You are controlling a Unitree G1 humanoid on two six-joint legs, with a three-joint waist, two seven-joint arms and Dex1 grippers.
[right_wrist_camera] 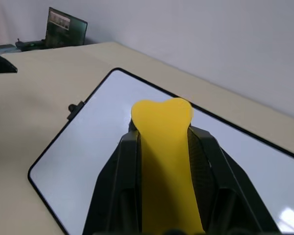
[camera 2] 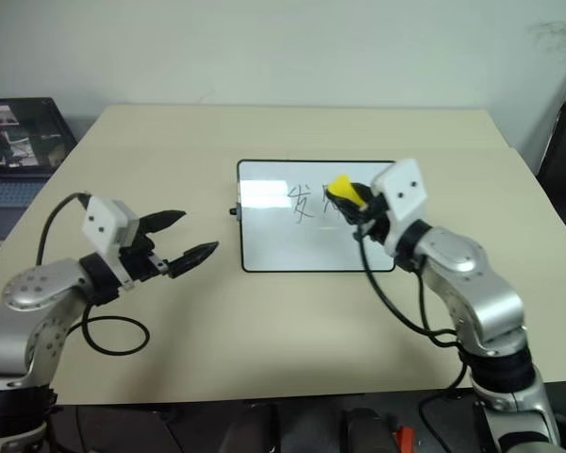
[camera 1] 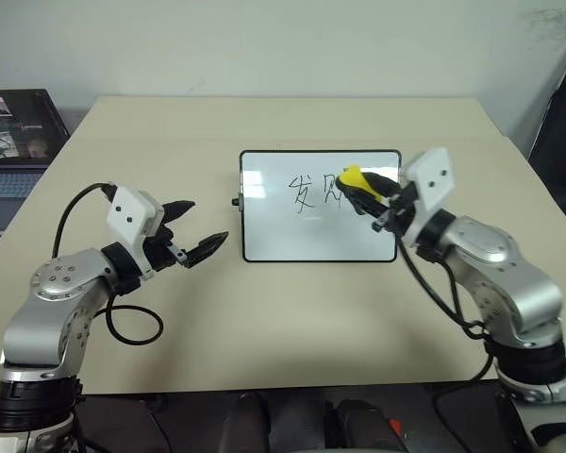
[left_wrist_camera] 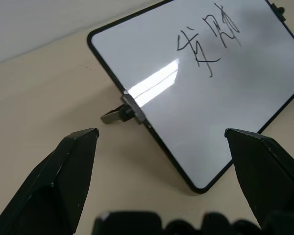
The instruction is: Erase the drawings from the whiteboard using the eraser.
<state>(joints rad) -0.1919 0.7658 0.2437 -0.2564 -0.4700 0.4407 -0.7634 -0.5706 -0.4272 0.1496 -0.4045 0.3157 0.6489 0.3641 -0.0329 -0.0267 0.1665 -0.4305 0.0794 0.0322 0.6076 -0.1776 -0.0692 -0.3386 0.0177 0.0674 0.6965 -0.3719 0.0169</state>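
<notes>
Laptop (camera 1: 14, 132) beyond table edge, eraser (camera 1: 351, 176) apparently covering drawings (camera 1: 307, 192)

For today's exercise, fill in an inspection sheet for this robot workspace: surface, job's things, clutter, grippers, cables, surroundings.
Surface: beige table, bare around the board.
Job's things: whiteboard stands tilted at the table's middle; drawings, two black characters, on its upper right part, not yet wiped; yellow eraser held over the right-hand character, contact with the board unclear.
Clutter: nothing seen.
Grippers: right gripper has its jaws shut on the eraser; left gripper has open jaws, holds nothing, and is to the left of the board, pointing at it.
Cables: black cable loops on the table by the left arm; another hangs beside the right arm.
Surroundings: laptop past the table's left edge; pale wall behind.
</notes>
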